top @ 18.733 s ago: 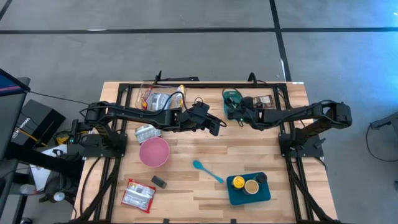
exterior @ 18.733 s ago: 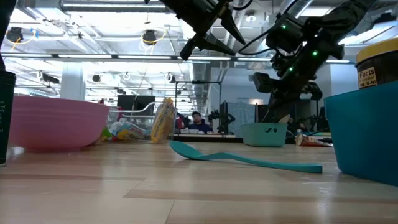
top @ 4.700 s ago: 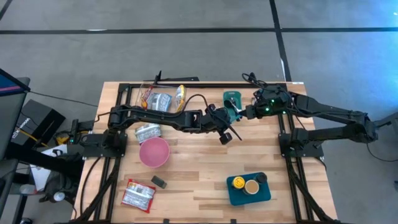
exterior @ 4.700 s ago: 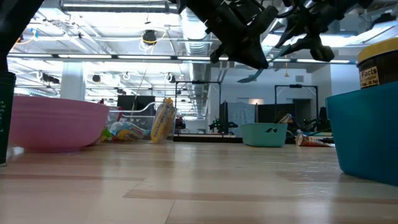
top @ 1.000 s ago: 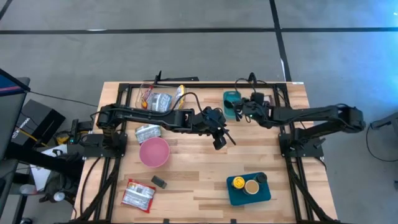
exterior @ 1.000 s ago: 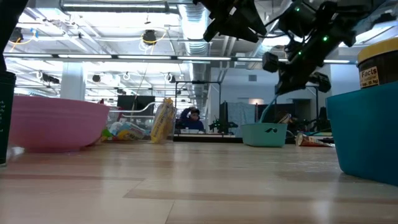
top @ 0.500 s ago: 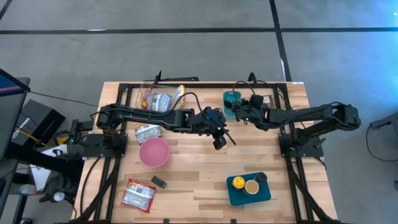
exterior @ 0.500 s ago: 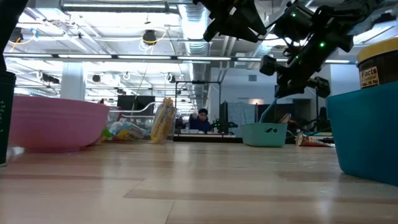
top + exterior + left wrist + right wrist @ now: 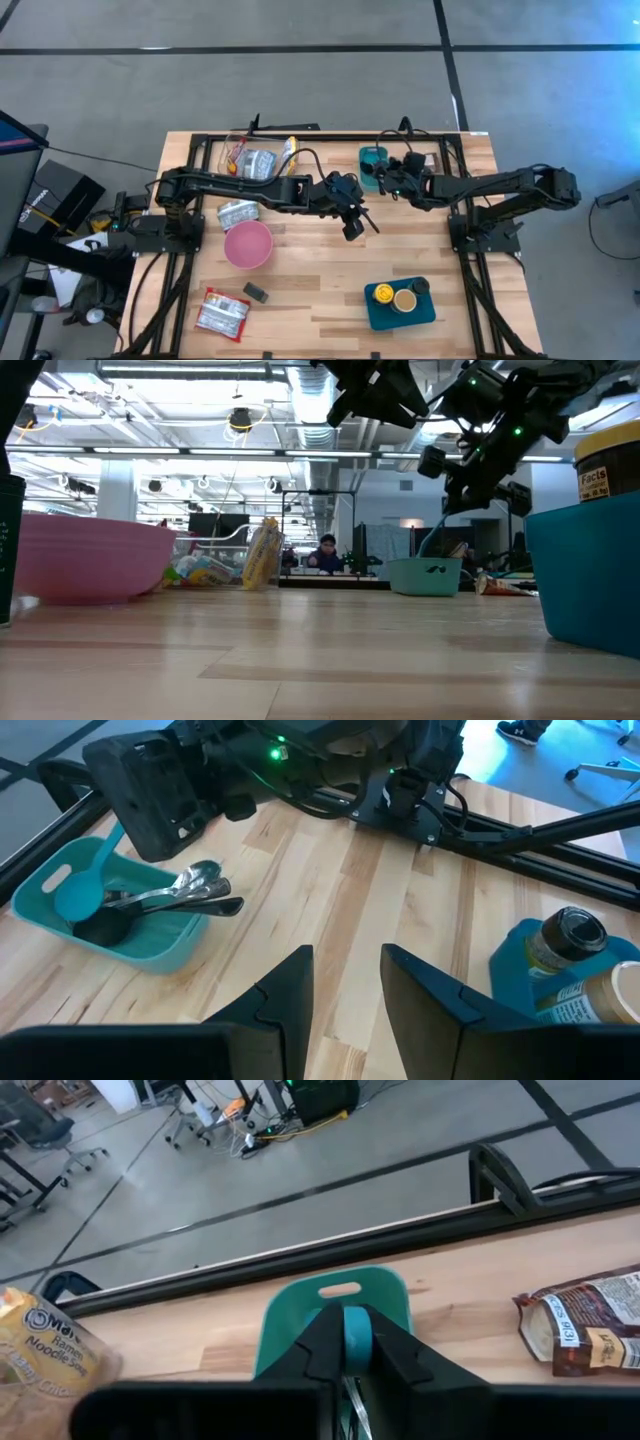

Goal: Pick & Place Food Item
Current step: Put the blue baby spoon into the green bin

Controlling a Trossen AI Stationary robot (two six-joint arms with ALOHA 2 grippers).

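Wooden table point(image 9: 300, 270), contents: teal bin point(image 9: 372, 165) at the far edge, holding metal cutlery point(image 9: 190, 890) and a teal spoon point(image 9: 82, 890). The right gripper point(image 9: 345, 1342) hangs over the bin, fingers pressed together on the spoon's handle; its own fingers hide most of the bin's inside in the right wrist view. The left gripper point(image 9: 345, 990) waits above mid-table just beside the bin, fingers slightly apart, nothing between them. Pink bowl point(image 9: 248, 243) on the left. Snack packets point(image 9: 255, 160) cluster at the far left edge, partly under the left arm, labels unreadable. A red-and-white packet point(image 9: 223, 313) and a small dark block point(image 9: 256, 291) lie at the near left. Teal tray point(image 9: 400, 310) at the near right holds jars point(image 9: 395, 296). Brown wrapper point(image 9: 590, 1325) beside the bin, cut off at the picture's edge.
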